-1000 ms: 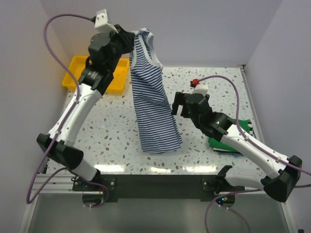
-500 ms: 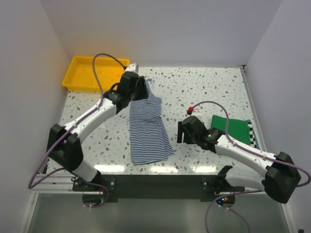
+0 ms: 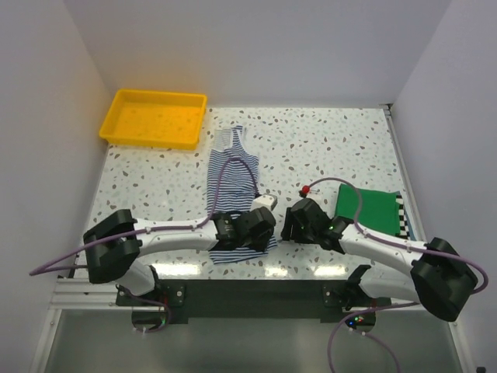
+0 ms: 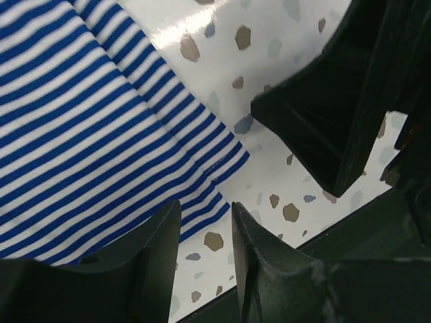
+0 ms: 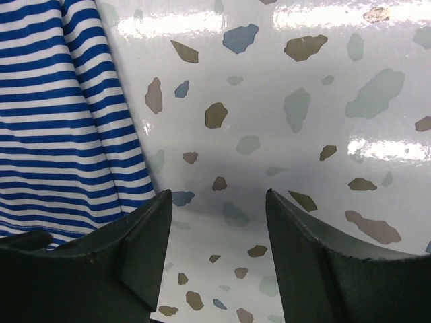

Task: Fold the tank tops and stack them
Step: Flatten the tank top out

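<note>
The blue-and-white striped tank top (image 3: 233, 183) lies flat on the table, straps at the far end and hem at the near edge. My left gripper (image 3: 262, 233) is low over the hem's right corner (image 4: 202, 161), open by a narrow gap (image 4: 205, 205) with nothing in it. My right gripper (image 3: 289, 225) is part open and empty (image 5: 219, 194) just right of the hem (image 5: 74, 121), over bare table. The green tank top (image 3: 369, 208) lies folded at the right, on the black-and-white striped top, which shows only an edge (image 3: 401, 219).
A yellow tray (image 3: 155, 116) stands at the far left corner. The two grippers are close together near the table's front edge (image 3: 256, 268). The right gripper's dark body (image 4: 337, 114) fills the upper right of the left wrist view.
The left arm lowered the hanging striped top flat onto the table, let go of its strap and moved to the near hem. The right gripper came down and toward the near edge, beside the hem.
</note>
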Tool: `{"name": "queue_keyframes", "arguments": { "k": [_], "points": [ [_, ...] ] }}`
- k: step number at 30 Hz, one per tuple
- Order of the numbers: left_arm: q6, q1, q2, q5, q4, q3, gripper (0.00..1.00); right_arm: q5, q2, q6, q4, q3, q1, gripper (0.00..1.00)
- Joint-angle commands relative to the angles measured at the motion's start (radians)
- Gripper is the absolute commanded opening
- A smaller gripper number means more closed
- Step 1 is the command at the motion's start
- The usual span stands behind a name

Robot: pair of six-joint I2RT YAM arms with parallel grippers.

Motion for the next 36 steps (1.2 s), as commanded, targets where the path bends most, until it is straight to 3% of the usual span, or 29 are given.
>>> {"name": "queue_keyframes", "arguments": {
  "k": [1,10,22,29,36],
  "points": [
    [-0.032,-0.056,0.039,-0.069,-0.003,0.079,0.42,0.061,-0.058,0.065,-0.012,-0.007,0.004,0.61],
    [-0.029,-0.125,0.153,-0.138,-0.069,0.161,0.46,0.155,-0.184,0.110,-0.149,-0.027,-0.024,0.58],
    [-0.051,-0.157,0.210,-0.181,-0.090,0.150,0.45,0.115,-0.198,0.104,-0.126,-0.054,-0.048,0.58],
    [-0.057,-0.157,0.217,-0.212,-0.090,0.136,0.40,0.091,-0.173,0.098,-0.097,-0.059,-0.050,0.59],
    [-0.051,-0.157,0.229,-0.215,-0.094,0.133,0.29,0.075,-0.154,0.087,-0.082,-0.051,-0.050,0.58]
  ]
}}
